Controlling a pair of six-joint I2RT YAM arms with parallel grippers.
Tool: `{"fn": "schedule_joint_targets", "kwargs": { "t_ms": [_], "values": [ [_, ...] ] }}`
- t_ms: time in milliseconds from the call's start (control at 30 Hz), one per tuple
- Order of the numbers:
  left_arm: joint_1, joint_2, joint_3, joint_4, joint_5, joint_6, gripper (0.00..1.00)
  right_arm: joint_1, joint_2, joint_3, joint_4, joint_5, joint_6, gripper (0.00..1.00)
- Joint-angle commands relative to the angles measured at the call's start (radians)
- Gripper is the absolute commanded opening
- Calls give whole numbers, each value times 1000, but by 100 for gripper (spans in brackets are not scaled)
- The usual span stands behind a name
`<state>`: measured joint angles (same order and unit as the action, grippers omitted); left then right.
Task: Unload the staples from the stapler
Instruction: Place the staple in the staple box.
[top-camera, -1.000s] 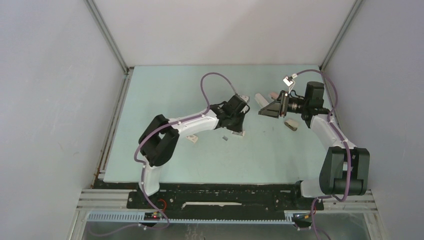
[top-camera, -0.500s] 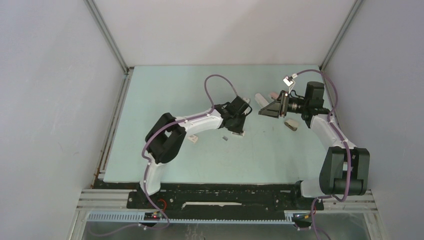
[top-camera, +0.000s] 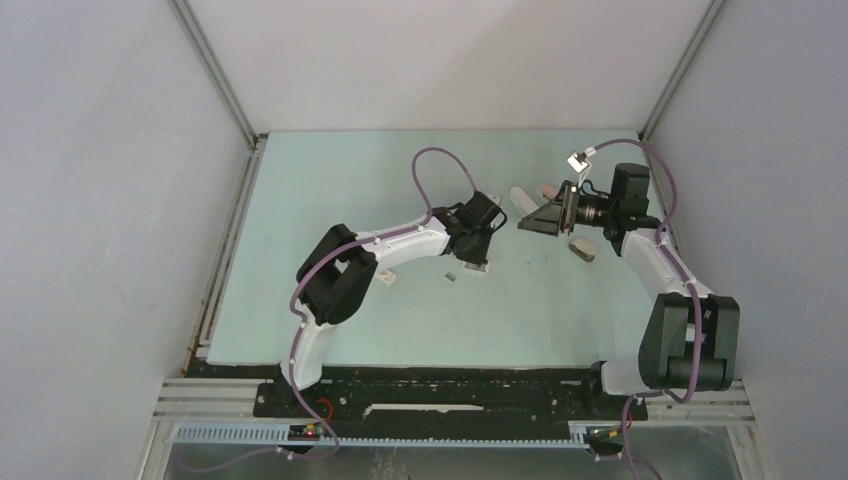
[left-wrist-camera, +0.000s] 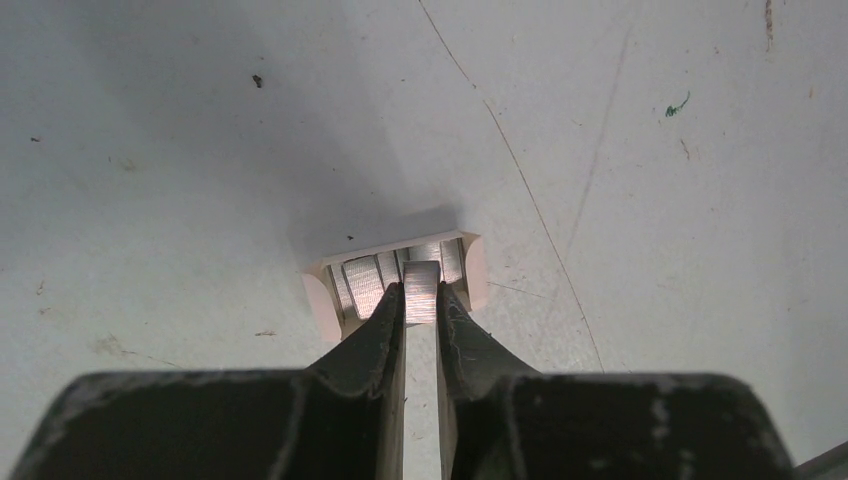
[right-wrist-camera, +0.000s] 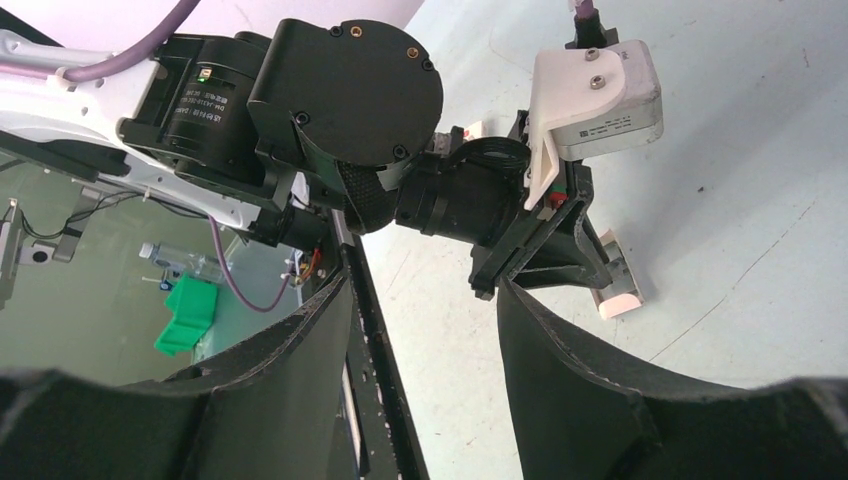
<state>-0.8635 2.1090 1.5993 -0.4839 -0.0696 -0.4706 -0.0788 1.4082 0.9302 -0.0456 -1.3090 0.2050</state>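
Being gripped by the left jaws, a dark-grey metal staple strip (left-wrist-camera: 421, 290) is held at a small white box (left-wrist-camera: 318, 296); right jaws are parted.

**Robot lab: a boxed-in test cell**

And here we are, plainly inside a robotics lab! The left arm (top-camera: 345, 265) and right arm (top-camera: 680, 300) are bolted to a black base plate (top-camera: 450, 398) at the near edge of the pale green table (top-camera: 330, 180), with purple cables (top-camera: 432, 158) looping off them. The left gripper (left-wrist-camera: 421, 300) and right gripper (right-wrist-camera: 425, 290) are bare two-finger claws. A white camera module (right-wrist-camera: 600, 90) rides on a wrist. Grey panels (top-camera: 100, 200) in aluminium framing (top-camera: 215, 75) wall the table's left, far and right edges. Slotted cable ducting (top-camera: 400, 435) runs below the plate. Beyond the cell there's a green bin (right-wrist-camera: 188, 312) and loose wiring (right-wrist-camera: 60, 215).
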Motion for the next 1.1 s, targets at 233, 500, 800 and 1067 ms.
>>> {"fn": "schedule_joint_targets", "kwargs": {
  "t_ms": [233, 500, 800, 1067],
  "values": [
    [3, 20, 63, -9, -9, 0, 16, -9, -8, 39, -4, -16, -26, 64],
    [2, 25, 66, -8, -4, -1, 19, -10, -7, 40, -7, -17, -27, 64],
    [2, 23, 68, -10, -2, -3, 27, -12, -7, 38, -9, -17, -29, 64],
    [-1, -14, 68, -10, 4, -8, 29, -12, -8, 39, -9, -17, -30, 64]
  ]
}}
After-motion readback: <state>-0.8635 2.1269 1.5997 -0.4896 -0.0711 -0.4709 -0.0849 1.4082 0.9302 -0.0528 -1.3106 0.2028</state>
